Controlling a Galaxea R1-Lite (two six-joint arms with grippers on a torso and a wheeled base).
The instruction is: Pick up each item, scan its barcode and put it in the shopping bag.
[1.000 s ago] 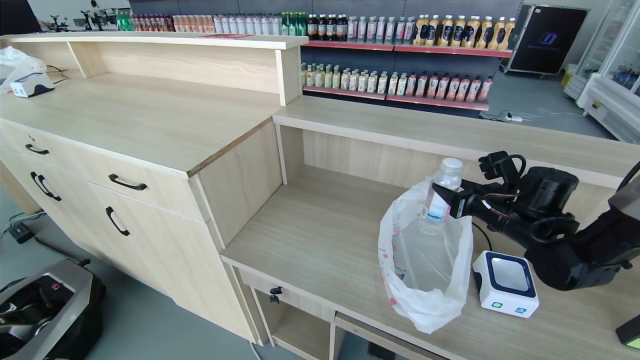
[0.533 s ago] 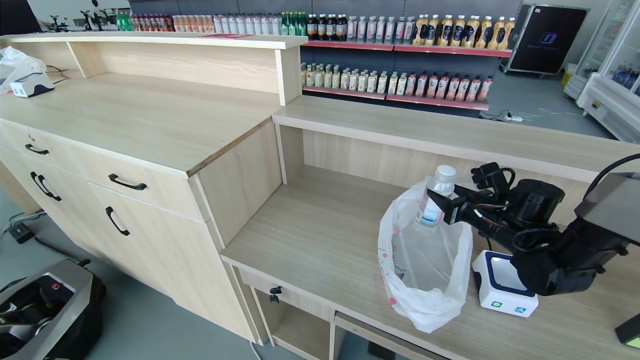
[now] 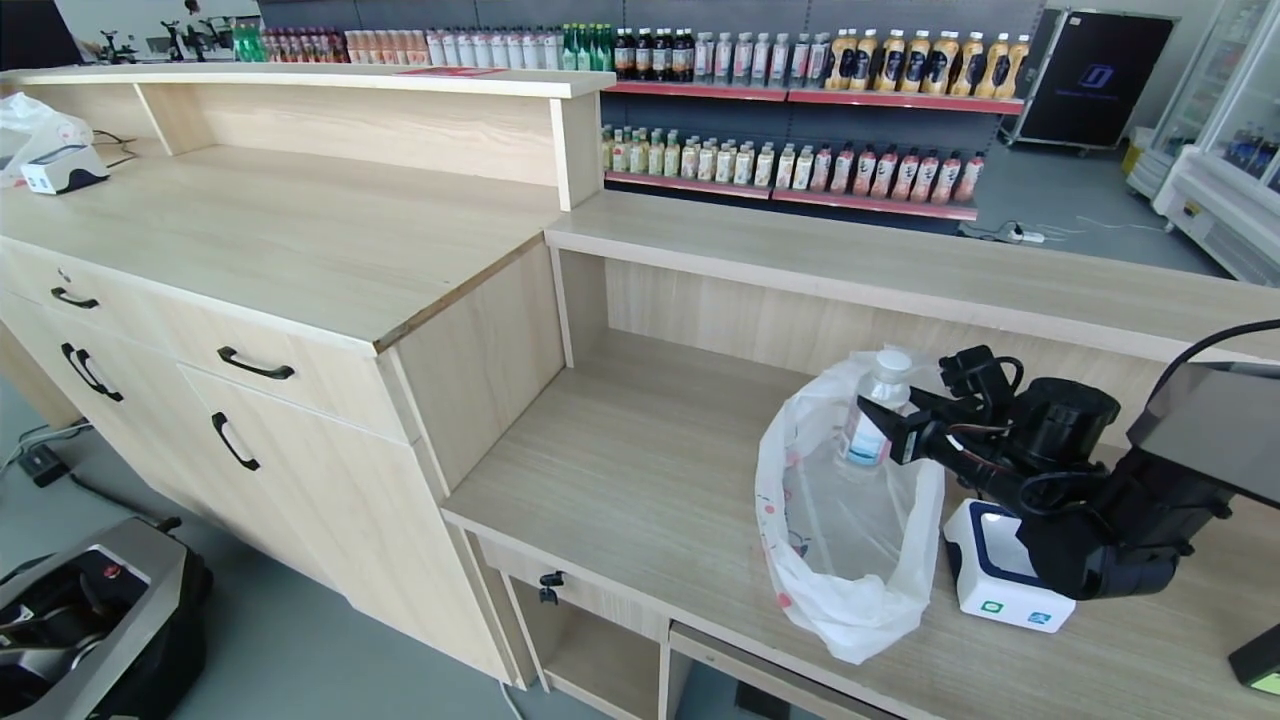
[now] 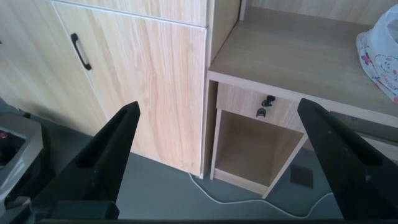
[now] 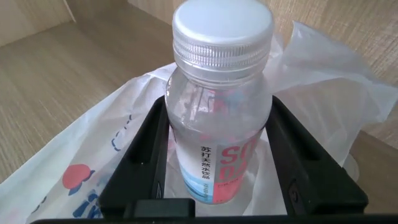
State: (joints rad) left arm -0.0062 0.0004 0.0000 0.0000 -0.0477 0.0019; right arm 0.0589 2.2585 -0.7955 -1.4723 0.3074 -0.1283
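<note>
Right gripper [image 3: 873, 412] pinching clear bottle [image 3: 885, 378] upright in the mouth of the white shopping bag [image 3: 850, 560], scanner [image 3: 1000, 585] just right of bag on counter [image 3: 640, 470], left gripper [image 4: 219, 107] fingers spread wide above floor near cabinet [image 4: 155, 81].

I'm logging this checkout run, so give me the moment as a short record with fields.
item: bottle, upright, capped
held by: right gripper, shut on bottle
place: lower part inside the open bag
bag: standing on the counter
scanner: on the counter beside the bag
left gripper: open, off the counter, above the floor
</note>
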